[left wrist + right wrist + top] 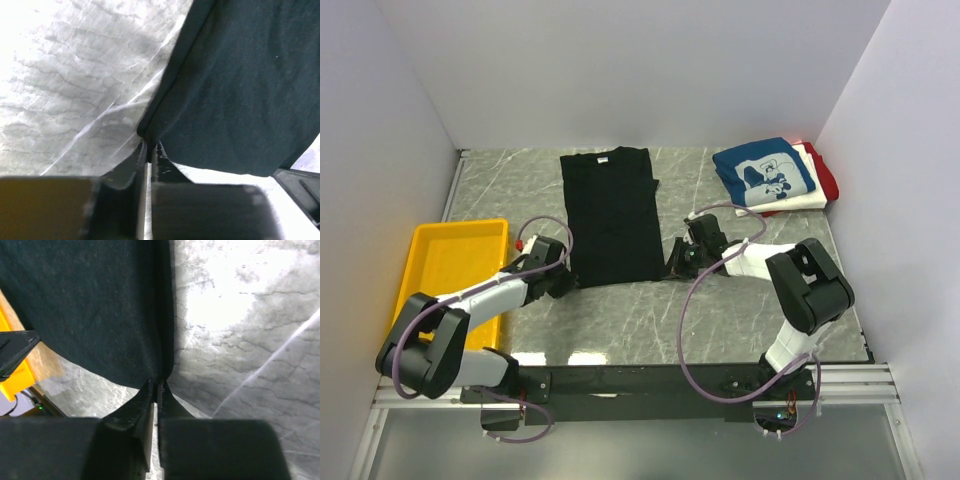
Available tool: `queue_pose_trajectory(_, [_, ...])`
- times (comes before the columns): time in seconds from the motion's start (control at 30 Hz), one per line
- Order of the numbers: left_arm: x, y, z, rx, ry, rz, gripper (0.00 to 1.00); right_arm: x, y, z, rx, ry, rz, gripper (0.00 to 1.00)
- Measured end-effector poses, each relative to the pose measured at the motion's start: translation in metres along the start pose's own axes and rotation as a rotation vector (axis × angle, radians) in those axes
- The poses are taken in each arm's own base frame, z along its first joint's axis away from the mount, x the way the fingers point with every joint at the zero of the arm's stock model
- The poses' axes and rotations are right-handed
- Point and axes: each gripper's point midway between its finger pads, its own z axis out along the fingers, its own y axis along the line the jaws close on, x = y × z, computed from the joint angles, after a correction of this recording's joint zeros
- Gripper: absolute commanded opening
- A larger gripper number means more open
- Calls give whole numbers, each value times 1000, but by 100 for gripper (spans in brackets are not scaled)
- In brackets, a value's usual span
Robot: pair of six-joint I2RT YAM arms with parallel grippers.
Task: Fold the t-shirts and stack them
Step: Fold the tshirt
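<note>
A black t-shirt (pixel 611 215) lies flat in a long folded strip in the middle of the marble table. My left gripper (pixel 563 280) is shut on its near left corner; in the left wrist view the black cloth (pixel 240 85) is pinched between the closed fingertips (pixel 150 146). My right gripper (pixel 677 262) is shut on the near right corner; the right wrist view shows the cloth (pixel 90 305) nipped at the tips (pixel 156 382). A folded blue t-shirt with a white cartoon print (pixel 763 173) tops a stack with a white (pixel 804 198) and a red one (pixel 826 175) at the back right.
A yellow plastic tray (pixel 448 262) stands at the left edge of the table, close beside my left arm. White walls close in the back and both sides. The metal rail (pixel 650 380) with the arm bases runs along the near edge.
</note>
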Motion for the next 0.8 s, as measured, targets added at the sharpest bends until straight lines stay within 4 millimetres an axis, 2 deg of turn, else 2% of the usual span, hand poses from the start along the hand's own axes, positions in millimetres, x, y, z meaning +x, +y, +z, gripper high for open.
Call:
queue_pose_trajectory(0.07, [-1, -1, 0, 4, -6, 4, 1, 0, 1, 1, -7, 3, 2, 0])
queue_pose_trajectory(0.2, [1, -2, -2, 4, -13, 17, 1, 1, 2, 0, -11, 2, 3, 0])
queue_pose_trajectory(0.37, [10, -1, -18, 34, -21, 45, 1, 13, -4, -10, -15, -7, -2, 0])
queue_pose_trajectory(0.53, [33, 6, -36, 81, -10, 58, 1, 36, -7, -27, -27, -16, -24, 0])
queue_pose_trajectory(0.8, [75, 19, -67, 166, 29, 78, 1, 88, -16, -56, -58, -35, -68, 0])
